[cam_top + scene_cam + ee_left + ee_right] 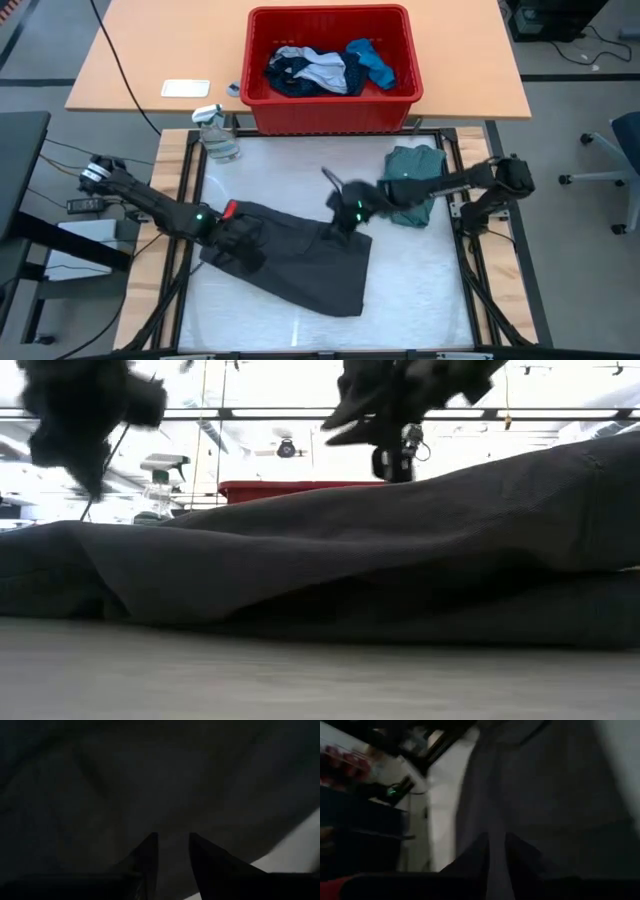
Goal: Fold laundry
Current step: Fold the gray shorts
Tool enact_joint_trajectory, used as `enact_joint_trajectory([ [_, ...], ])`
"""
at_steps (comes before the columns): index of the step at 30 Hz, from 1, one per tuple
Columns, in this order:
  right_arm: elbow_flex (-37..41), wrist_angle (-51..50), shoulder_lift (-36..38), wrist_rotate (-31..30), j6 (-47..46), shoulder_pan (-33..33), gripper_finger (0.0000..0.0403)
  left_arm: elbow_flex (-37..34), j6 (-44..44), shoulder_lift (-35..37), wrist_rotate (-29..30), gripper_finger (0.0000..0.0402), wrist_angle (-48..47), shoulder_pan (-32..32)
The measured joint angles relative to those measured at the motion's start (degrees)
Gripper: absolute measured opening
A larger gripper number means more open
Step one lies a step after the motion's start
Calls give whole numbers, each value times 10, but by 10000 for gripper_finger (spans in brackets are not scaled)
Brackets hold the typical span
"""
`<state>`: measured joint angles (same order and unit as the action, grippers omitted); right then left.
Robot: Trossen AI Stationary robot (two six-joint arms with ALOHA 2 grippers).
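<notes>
The dark grey piece lies spread on the white table pad and fills the low view. My left gripper is low over its left part, fingers nearly together, with dark cloth filling the left wrist view. My right gripper is at the piece's far right edge, part open above the cloth. The teal-green shirt lies bunched on the pad's right side, beside the right arm. The blue, navy and whitish pieces lie in the red bin. My left gripper is above the dark grey piece at its left part, coming down at a slant from the table's left. Its fingers stand a narrow gap apart with nothing between them. My right gripper is above the piece near its far right edge, coming from the table's right. No cloth is between the fingers; the piece lies on the pad.
The red bin stands on the wooden table past the pad's far edge. A clear spray bottle stands at the pad's far left corner. A small white flat object lies left of the bin. White pad shows near the front edge.
</notes>
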<state>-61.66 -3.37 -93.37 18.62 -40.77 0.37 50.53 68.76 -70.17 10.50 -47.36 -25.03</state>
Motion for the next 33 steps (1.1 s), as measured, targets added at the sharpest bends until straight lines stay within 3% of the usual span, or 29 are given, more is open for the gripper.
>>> enact_joint_trajectory([
  [4, -3, -1, -53, 44, 105, -79, 66, 39, 116, -5, 91, 114, 46, -35],
  [7, -2, -8, -95, 98, 174, -112, 53, 34, 183, -21, 126, 114, 109, -53],
  [12, -3, -62, -149, 154, 259, -111, 24, 18, 285, -94, 108, 114, 156, -75],
  [16, 1, -184, -164, 154, 307, -88, 7, 15, 328, -160, 35, 114, 150, -80],
  [19, 14, -287, -156, 204, 368, -58, 13, 15, 305, -198, 17, 114, 140, -70],
  [21, 20, -349, -153, 250, 419, -37, 18, 15, 231, -215, 18, 114, 144, -51],
  [24, 19, -382, -132, 324, 476, -20, 19, 16, 104, -225, 11, 114, 143, -6],
  [26, 14, -382, -112, 347, 482, -24, 17, 18, 72, -218, -24, 114, 138, 35],
  [29, -2, -371, -74, 340, 480, -43, 15, 31, 79, -188, -74, 114, 140, 82],
  [33, -12, -294, -26, 245, 429, -85, 23, 55, 80, -135, -39, 114, 142, 78],
])
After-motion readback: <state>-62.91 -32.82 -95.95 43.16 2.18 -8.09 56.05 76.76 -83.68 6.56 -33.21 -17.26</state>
